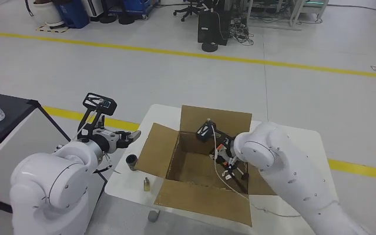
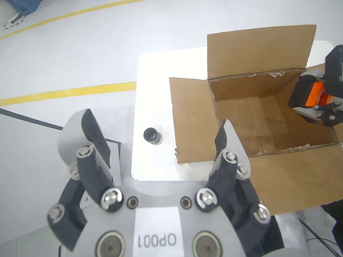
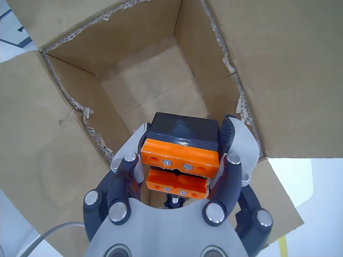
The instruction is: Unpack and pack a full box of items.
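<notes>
On the white table, gripping an orange-black clamp over the cardboard box with right gripper. Holding left gripper open.

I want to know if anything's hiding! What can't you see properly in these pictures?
- Top view: the right arm covers the box's right side, hiding part of its floor.
- Right wrist view: the black and orange block, clamped in the right gripper, hides the floor beneath it.
- Top view: the little bottle is too small to identify.
- Left wrist view: a box flap hides nearly all of it.
</notes>
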Available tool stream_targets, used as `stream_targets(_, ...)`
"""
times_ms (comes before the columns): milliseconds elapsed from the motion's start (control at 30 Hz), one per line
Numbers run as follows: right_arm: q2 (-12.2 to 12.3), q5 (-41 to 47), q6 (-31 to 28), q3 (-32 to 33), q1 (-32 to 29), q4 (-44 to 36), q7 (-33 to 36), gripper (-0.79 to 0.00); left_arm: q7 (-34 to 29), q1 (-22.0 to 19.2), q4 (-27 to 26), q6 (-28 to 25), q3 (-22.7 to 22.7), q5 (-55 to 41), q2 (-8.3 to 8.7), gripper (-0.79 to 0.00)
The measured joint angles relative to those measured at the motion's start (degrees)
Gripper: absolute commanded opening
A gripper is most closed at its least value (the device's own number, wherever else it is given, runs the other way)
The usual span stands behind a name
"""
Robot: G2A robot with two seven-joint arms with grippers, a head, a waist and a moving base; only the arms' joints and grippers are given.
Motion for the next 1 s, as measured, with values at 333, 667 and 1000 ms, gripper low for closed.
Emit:
stream_targets(333, 1.2, -2.3, 1.7, 4.8, -2.3, -6.3, 0.4, -0.785, 0.0, 0.0, 0.0, 0.0, 0.0, 0.0, 0.00, 0.000)
stream_targets(667, 1.2, -2.3, 1.7, 4.8, -2.3, -6.2, 0.4, -0.785, 0.0, 0.0, 0.0, 0.0, 0.0, 0.0, 0.00, 0.000)
stream_targets(1000, 1.2, -2.3, 1.7, 4.8, -2.3, -6.2, 0.4, -0.785, 0.0, 0.0, 0.0, 0.0, 0.0, 0.0, 0.00, 0.000)
